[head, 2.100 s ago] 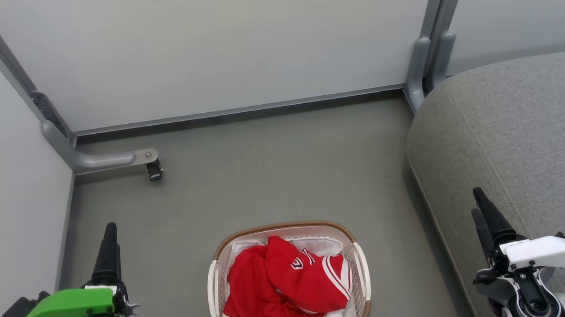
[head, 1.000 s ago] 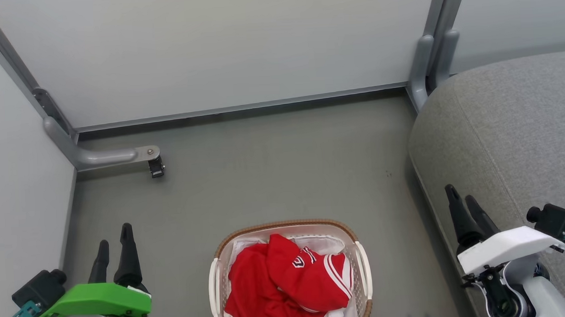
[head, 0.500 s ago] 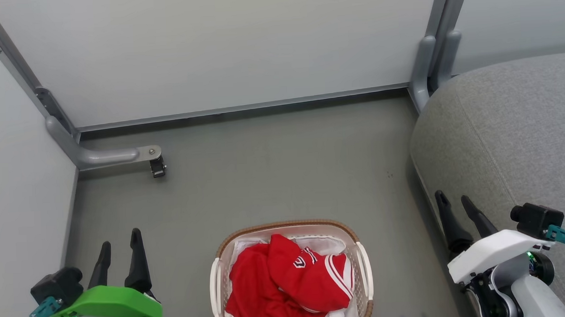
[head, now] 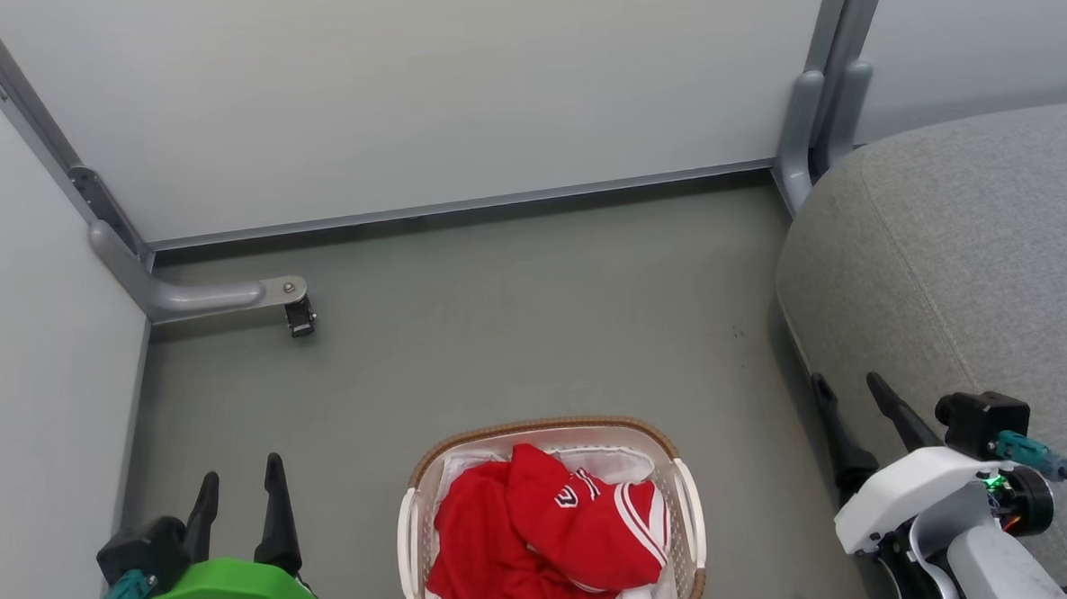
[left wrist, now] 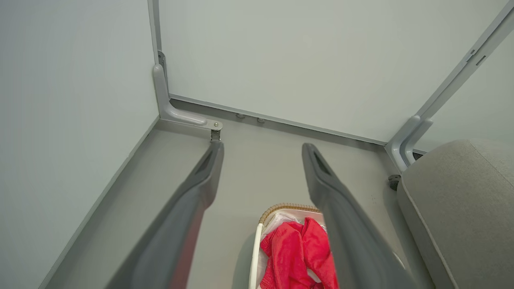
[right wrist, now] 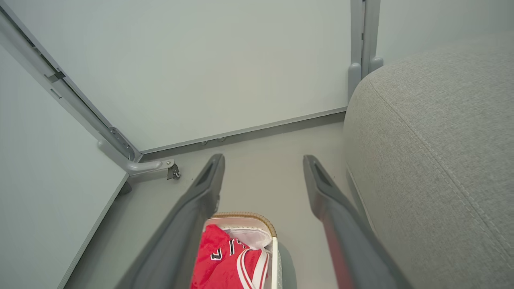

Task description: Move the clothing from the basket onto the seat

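Observation:
The basket (head: pixel 539 428), cream-white with a brown woven rim, stands on the grey floor at the bottom centre. Red clothing (head: pixel 544 538) is heaped inside it, a jersey with white striped trim on top; the same clothing (left wrist: pixel 295 253) (right wrist: pixel 225 261) appears in both wrist views. The light-grey seat (head: pixel 973 262) rises at the right. My left gripper (head: pixel 241 472) is open to the left of the basket, apart from it. My right gripper (head: pixel 848 387) is open over the seat's left edge. Both hold nothing.
Pale partition walls (head: pixel 416 88) close the back and left. A grey metal foot with a small caster (head: pixel 298 317) juts onto the floor at the left. A grey post (head: pixel 805 117) stands by the seat's far corner. Bare floor lies beyond the basket.
Both arms have drawn back toward the bottom edge and rolled so their fingers show side by side. The basket and clothing have not moved.

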Robot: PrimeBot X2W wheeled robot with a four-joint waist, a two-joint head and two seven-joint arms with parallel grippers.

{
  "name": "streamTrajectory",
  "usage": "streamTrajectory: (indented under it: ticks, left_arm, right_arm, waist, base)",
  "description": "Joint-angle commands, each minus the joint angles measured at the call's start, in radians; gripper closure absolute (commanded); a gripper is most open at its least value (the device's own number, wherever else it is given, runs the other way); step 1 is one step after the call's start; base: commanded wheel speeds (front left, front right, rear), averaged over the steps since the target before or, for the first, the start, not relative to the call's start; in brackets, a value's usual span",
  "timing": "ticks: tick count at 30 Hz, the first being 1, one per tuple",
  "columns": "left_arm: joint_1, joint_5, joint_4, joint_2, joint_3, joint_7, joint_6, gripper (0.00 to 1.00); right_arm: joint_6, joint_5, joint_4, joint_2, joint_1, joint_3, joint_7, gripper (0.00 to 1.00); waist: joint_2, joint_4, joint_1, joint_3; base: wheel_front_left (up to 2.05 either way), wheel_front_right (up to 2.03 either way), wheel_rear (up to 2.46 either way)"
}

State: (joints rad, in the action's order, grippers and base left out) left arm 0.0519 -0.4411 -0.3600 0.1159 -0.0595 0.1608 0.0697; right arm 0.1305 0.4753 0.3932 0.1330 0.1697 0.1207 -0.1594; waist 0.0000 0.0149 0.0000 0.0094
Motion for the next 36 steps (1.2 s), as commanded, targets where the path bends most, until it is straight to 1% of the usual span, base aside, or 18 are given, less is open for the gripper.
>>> streamTrajectory:
  ticks: [1,12,21,30,36]
  left_arm:
    - [-0.005,0.025,0.003,0.005,0.0,0.01,-0.007,0.0]
    - [-0.02,0.116,0.008,-0.012,0.009,0.035,-0.007,0.0]
    - [-0.03,0.19,0.034,-0.029,0.037,0.054,-0.01,0.0]
    - [-0.037,0.244,0.051,-0.048,0.072,0.072,0.008,0.0]
    - [-0.039,0.279,0.042,-0.055,0.087,0.083,0.024,0.0]
  right_arm:
    - [0.0,-0.032,0.002,0.002,0.013,0.005,-0.011,0.0]
    - [0.0,-0.143,0.031,0.0,0.01,0.012,-0.037,0.0]
    - [0.0,-0.214,0.012,-0.015,0.01,-0.015,-0.057,0.0]
    - [0.0,-0.279,-0.013,-0.035,0.007,-0.052,-0.074,0.0]
    - [0.0,-0.326,-0.001,-0.044,-0.003,-0.06,-0.085,0.0]
  waist:
    - [0.0,0.0,0.0,0.0]
    - [0.0,-0.002,0.0,0.006]
    - [0.0,-0.002,0.0,0.01]
    - [0.0,-0.005,0.0,0.014]
    - [0.0,-0.007,0.0,0.018]
  base:
    - [0.0,0.0,0.0]
    - [0.0,0.0,0.0]
    - [0.0,0.0,0.0]
    - [0.0,0.0,0.0]
    - [0.0,0.0,0.0]
